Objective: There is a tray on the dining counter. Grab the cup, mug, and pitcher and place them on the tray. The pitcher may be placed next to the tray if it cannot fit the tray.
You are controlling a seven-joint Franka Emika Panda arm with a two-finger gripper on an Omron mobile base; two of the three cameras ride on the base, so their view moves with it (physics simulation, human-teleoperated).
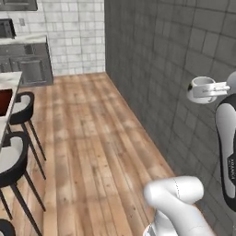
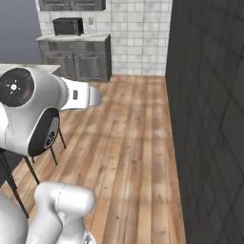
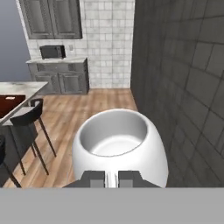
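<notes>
My gripper (image 3: 112,178) is shut on the handle of the white mug (image 3: 118,146), which it holds upright in the air over the wooden floor. From the left base view the mug (image 1: 199,85) hangs at the right, close to the dark tiled wall, with the gripper (image 1: 215,89) clamped on its handle. The dark red-brown tray (image 3: 8,105) lies on the white marble dining counter (image 3: 24,89), far off to the left. The same tray (image 1: 4,102) and counter (image 1: 11,79) sit at the left edge. The cup and the pitcher are out of view.
Black stools (image 1: 21,107) (image 1: 12,159) (image 3: 27,116) stand along the counter's side. A dark tiled wall (image 1: 156,60) runs along the right. Grey cabinets (image 3: 65,78) and a microwave (image 3: 52,51) line the far wall. Open wooden floor (image 1: 92,138) lies between.
</notes>
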